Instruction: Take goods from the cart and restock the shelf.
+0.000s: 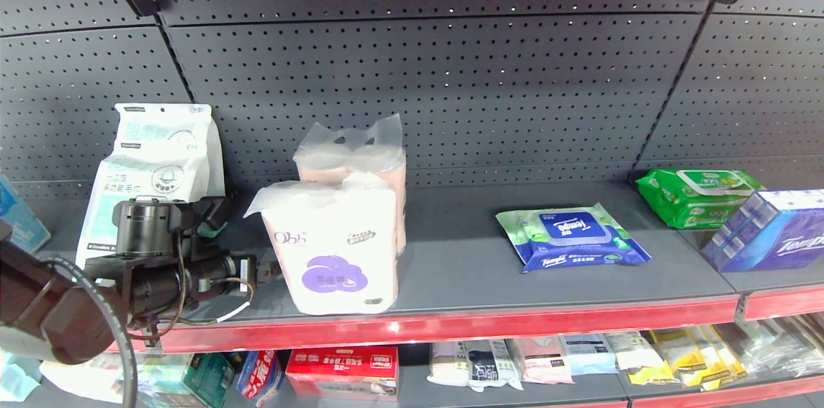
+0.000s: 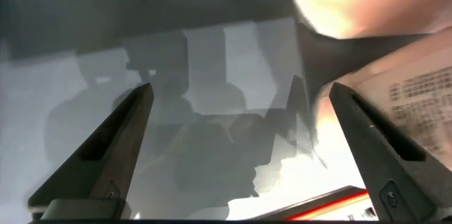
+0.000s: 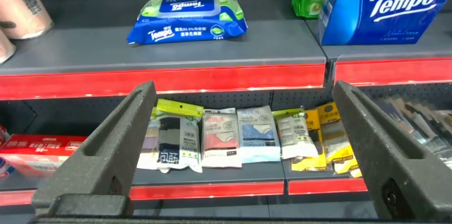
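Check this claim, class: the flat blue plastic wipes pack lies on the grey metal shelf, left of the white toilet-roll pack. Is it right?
No. In the head view the flat blue plastic wipes pack lies on the grey metal shelf, right of the white toilet-roll pack.

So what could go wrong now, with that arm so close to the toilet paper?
The open left hand sits right beside the white plastic-wrapped toilet-roll pack with purple print, which stands near the shelf's red front edge; a sideways bump might tip it off. The arm is also close to the tall white pouch behind it, so a careless pull-back could knock that over.
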Available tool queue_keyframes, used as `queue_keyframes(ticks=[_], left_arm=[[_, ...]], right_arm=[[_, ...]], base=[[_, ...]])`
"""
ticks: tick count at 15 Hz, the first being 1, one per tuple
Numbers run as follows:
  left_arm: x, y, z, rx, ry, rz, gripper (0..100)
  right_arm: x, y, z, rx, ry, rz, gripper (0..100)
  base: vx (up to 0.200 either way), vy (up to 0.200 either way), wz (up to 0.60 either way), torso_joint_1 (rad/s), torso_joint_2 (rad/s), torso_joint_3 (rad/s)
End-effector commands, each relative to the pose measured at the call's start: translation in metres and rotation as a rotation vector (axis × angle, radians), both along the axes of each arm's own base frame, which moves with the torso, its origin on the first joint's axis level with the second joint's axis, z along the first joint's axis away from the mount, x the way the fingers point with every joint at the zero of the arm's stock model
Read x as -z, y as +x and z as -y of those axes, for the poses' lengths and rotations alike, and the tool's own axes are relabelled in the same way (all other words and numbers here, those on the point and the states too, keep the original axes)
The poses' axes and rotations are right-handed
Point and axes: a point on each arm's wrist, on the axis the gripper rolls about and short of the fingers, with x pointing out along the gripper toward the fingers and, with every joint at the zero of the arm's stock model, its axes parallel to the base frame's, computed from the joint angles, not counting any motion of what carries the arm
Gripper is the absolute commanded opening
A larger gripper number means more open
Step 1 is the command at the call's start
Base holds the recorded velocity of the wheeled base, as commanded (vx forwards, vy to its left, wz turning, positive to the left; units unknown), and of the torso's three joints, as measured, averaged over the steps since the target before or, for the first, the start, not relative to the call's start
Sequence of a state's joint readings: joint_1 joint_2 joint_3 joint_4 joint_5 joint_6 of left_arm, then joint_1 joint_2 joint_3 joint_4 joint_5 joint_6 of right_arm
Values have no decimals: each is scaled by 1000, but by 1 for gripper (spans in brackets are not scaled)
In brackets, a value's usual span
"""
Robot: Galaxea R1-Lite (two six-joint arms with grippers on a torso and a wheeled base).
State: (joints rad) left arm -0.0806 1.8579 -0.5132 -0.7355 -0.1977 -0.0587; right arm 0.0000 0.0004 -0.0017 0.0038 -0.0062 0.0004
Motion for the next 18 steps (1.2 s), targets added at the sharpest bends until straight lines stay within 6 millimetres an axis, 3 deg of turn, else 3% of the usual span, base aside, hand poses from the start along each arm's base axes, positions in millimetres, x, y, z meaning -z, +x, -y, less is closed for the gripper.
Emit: queue_keyframes(ticks=[1,3,6,11,13,14,15,16,18], left_arm=[[-14,-7,-12,-38,-4,40,100],[-28,-18,-21,-65,0,71,100],[-43,-60,-24,-60,12,71,100],[-75,-194,-26,-86,-2,202,100],[-71,-229,-25,-95,2,294,100],[-65,-257,-23,-91,7,395,100],[-61,-266,-23,-88,14,424,100],[-49,-291,-21,-68,55,503,100],[-33,-311,-18,-14,60,568,100]], right_arm=[[0,0,0,0,0,1,100],[0,0,0,0,1,-1,100],[0,0,0,-2,0,-1,100],[0,0,0,0,0,-1,100],[0,0,0,0,1,-1,100],[0,0,0,0,1,-1,100],[0,0,0,0,1,1,100],[0,0,0,0,0,-1,100],[0,0,0,0,0,1,100]], base=[[0,0,0,0,0,0],[0,0,0,0,0,0],[0,0,0,0,0,0],[0,0,0,0,0,0],[0,0,0,0,0,0],[0,0,0,0,0,0],[0,0,0,0,0,0],[0,0,0,0,0,0],[0,0,0,0,0,0]])
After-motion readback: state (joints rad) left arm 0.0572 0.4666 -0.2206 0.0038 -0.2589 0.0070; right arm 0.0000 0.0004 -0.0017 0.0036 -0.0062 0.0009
